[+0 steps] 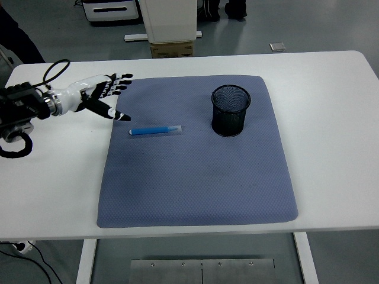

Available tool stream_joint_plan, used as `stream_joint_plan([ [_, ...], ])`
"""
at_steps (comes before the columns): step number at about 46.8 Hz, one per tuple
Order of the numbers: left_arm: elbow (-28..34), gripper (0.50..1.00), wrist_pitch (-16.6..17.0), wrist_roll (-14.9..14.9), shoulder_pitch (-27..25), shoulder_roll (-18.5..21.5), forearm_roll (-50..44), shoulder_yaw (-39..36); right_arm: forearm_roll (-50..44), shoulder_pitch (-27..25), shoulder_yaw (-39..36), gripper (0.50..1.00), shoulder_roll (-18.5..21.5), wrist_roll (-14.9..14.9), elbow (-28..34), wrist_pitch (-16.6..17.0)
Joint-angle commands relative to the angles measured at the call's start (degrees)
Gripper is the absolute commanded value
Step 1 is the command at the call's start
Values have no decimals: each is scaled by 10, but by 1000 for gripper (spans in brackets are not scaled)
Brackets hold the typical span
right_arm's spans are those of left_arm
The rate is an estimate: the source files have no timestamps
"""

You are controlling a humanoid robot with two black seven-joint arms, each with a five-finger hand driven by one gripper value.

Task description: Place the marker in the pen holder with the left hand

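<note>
A blue marker point(155, 130) with a clear cap lies flat on the grey-blue mat point(195, 189), left of centre, pointing left-right. A black mesh pen holder point(231, 110) stands upright on the mat's far right part, with nothing visible inside it. My left hand point(112, 97) reaches in from the left edge over the mat's far left corner, fingers spread and holding nothing. Its thumb tip is a short way up and left of the marker's blue end, not touching it. The right arm is out of view.
The mat covers the middle of the white table point(331, 136). Beyond the far edge stand a white cabinet base and a cardboard box point(173, 48) on the floor. A person's dark legs point(18, 41) show at the top left.
</note>
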State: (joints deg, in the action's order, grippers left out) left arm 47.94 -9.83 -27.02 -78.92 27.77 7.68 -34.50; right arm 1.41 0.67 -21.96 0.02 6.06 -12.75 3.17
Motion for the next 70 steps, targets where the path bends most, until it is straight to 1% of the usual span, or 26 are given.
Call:
stream_joint_plan([
  [1, 8, 1000, -2, -19, -26, -3, 1, -45, 0, 0, 0, 1000, 0, 0, 0, 0],
  [5, 20, 1000, -2, -61, -45, -14, 1, -87, 0, 0, 0, 1000, 0, 0, 0, 0],
  [6, 22, 1000, -2, -67, -47, -18, 2, -95, 0, 0, 0, 1000, 0, 0, 0, 0],
  [9, 25, 1000, 0, -73, -50, -35, 2, -115, 0, 0, 0, 1000, 0, 0, 0, 0],
  [15, 26, 1000, 4, -70, -50, -61, 32, -126, 0, 0, 0, 1000, 0, 0, 0, 0],
  [17, 26, 1000, 4, -66, -50, -68, 43, -126, 0, 0, 0, 1000, 0, 0, 0, 0],
  [18, 26, 1000, 4, -59, -51, -70, 45, -126, 0, 0, 0, 1000, 0, 0, 0, 0],
  [25, 26, 1000, 6, 15, -60, -78, 47, -127, 0, 0, 0, 1000, 0, 0, 0, 0],
  [28, 26, 1000, 12, 28, -63, -80, 47, -127, 0, 0, 1, 1000, 0, 0, 0, 0],
  [33, 26, 1000, 23, 30, -76, -97, 47, -127, 0, 0, 0, 1000, 0, 0, 0, 0],
  [39, 26, 1000, 22, 30, -94, -105, 49, -132, 0, 0, 0, 1000, 0, 0, 0, 0],
  [41, 26, 1000, 19, 28, -99, -115, 79, -135, 0, 0, 0, 1000, 0, 0, 0, 0],
  [46, 26, 1000, 18, 28, -102, -117, 139, -135, 0, 0, 0, 1000, 0, 0, 0, 0],
  [57, 26, 1000, 17, 27, -108, -122, 205, -135, 0, 0, 1, 1000, 0, 0, 0, 0],
  [64, 26, 1000, 16, 33, -107, -128, 215, -137, 0, 0, 0, 1000, 0, 0, 0, 0],
  [70, 25, 1000, 16, 50, -107, -130, 215, -139, 0, 0, 0, 1000, 0, 0, 0, 0],
])
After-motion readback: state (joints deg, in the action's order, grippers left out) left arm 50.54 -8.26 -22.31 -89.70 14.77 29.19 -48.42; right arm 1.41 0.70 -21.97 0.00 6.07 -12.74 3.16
